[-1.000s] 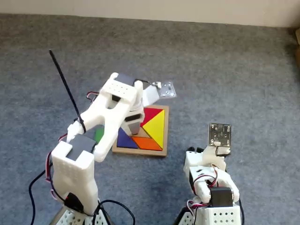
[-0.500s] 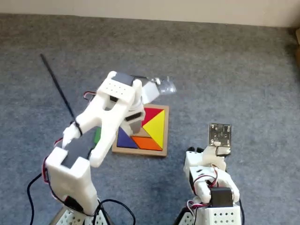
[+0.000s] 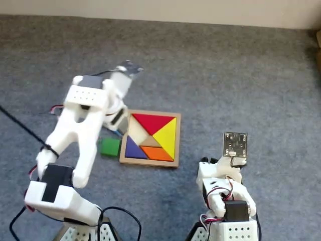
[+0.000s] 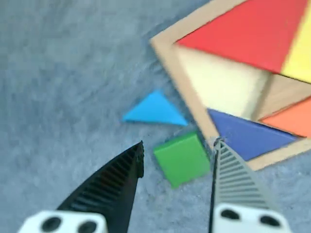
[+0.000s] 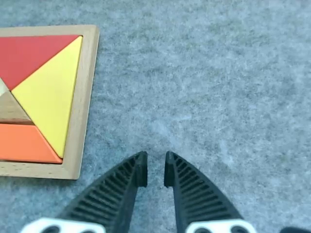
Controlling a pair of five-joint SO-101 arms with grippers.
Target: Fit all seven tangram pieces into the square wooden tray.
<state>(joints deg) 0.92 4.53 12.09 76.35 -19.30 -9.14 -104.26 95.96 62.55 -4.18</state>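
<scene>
Hanging over the carpet [image 4: 58,73], your left claw [image 4: 179,144] has its two tips spread wide with nothing in them. The green square [image 4: 181,158] lies flat directly between them. That spacing looks chosen to straddle the piece, though I cannot tell how high the tips stand above it. One tip sits close to the wooden rim of the tray [image 4: 174,73], so watch that side if you close.

Just beyond the square, farther from the claw, the light blue triangle [image 4: 155,109] lies on the carpet, beside the rim and apart from the square. These two are the pieces outside the tray.

Past the rim, inside the tray, the dark blue piece [image 4: 250,138] comes first. Then come the orange piece [image 4: 291,124], a pale cream area [image 4: 218,85] and a tan patch [image 4: 279,97]. The red triangle [image 4: 248,34] and the yellow triangle [image 4: 302,58] are farthest off. I judge the cream area to be the room open for the loose pieces.

Your right claw [image 5: 155,167] is parked well off to the tray's side, its tips drawn almost together on nothing, low over bare carpet. It seems placed there so the left arm has the loose pieces to itself.
</scene>
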